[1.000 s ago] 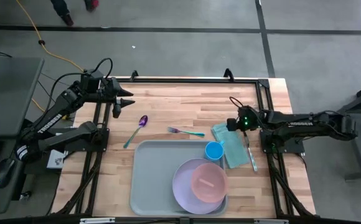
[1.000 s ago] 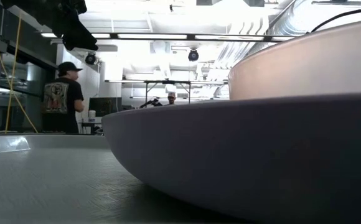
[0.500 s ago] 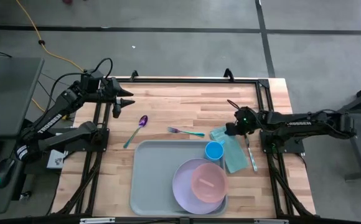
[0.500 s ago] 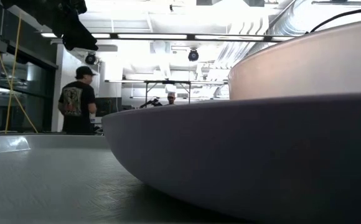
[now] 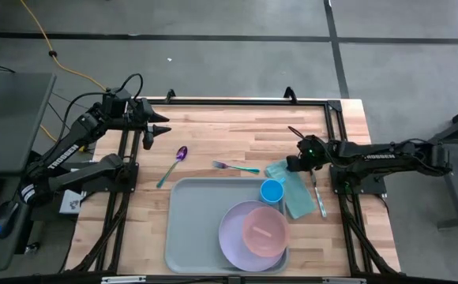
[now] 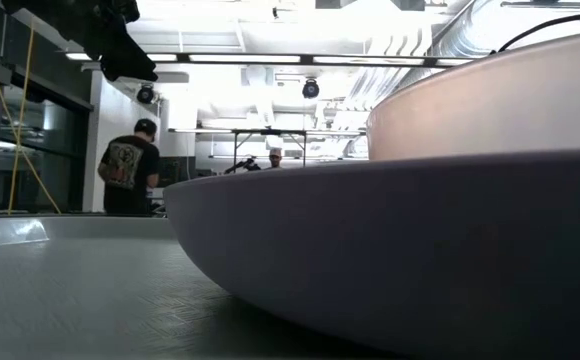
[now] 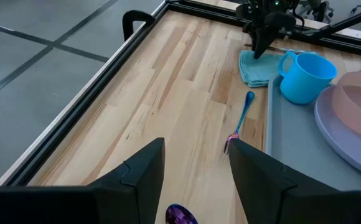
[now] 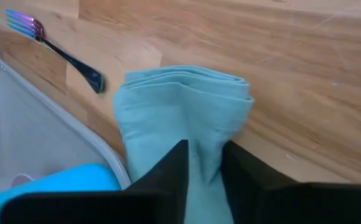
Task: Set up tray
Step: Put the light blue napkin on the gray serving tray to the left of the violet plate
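Two dark arms work at a wooden desk (image 5: 237,134). The right gripper (image 8: 200,163) is low over the far end of a teal folded cloth (image 5: 292,188), which lies on the desk just beside the right edge of the tray (image 5: 197,225). In the right wrist view its fingers (image 8: 174,177) stand close together, one on each side of a raised fold of the cloth, so they pinch the cloth between them.

The left gripper (image 7: 196,165) hangs above the far left corner of the desk, well apart from the tray. Its fingers are parted with a clear gap between them and hold nothing.

The tray, grey-blue and flat with a low rim, lies at the near side of the desk, about in the middle. On its right part sits a lilac plate (image 5: 233,237), and a pink bowl (image 5: 264,229) rests on this plate. A blue cup (image 5: 271,191) stands in the far right corner of the tray, near the cloth.

On the bare desk beyond the tray lie a fork (image 5: 234,166) with a teal handle and, more to the left, a purple spoon (image 5: 174,162). A knife (image 5: 317,196) lies on the right side of the cloth.

In the low view a person in a dark shirt (image 6: 128,172) stands in the room behind.
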Available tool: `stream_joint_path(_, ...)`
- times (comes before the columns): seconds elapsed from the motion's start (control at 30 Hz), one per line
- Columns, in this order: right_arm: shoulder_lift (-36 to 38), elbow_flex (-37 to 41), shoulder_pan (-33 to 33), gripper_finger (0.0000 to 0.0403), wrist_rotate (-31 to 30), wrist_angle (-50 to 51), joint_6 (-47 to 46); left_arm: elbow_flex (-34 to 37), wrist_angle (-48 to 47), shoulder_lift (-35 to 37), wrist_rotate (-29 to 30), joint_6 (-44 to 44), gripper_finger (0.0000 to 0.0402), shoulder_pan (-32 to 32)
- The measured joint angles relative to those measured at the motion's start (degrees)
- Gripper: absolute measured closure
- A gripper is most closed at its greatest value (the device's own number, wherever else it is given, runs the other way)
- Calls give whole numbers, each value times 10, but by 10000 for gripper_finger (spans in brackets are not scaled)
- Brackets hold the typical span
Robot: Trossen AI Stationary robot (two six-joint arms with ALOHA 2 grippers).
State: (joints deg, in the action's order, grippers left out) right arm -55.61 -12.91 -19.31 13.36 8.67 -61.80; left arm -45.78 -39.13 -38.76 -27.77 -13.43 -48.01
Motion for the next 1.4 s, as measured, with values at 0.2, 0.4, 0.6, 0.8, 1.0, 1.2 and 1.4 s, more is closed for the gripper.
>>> stream_joint_path(0.2, 0, 0, 0, 396, -15, 0, 1, 0, 0, 0, 0, -1, 190, 0)
stream_joint_path(0.4, 1, 0, 0, 402, -23, -8, 2, 0, 0, 0, 0, -2, 190, 0)
stream_joint_path(0.6, 1, -46, 0, 402, -66, 3, 34, 0, 0, 0, 0, -2, 190, 0)
stream_joint_path(0.8, 1, -168, -3, 403, -115, 163, 119, 0, 0, 0, 0, -2, 190, 0)
stream_joint_path(1.0, 1, -312, -3, 403, -166, 279, 215, 0, 0, 0, 0, -7, 190, 0)
stream_joint_path(1.2, 1, -441, -1, 403, -210, 339, 310, 0, 0, 0, -1, -13, 190, 0)
stream_joint_path(1.4, -24, -535, 5, 402, -204, 345, 388, 0, 0, 0, -1, -14, 190, 0)
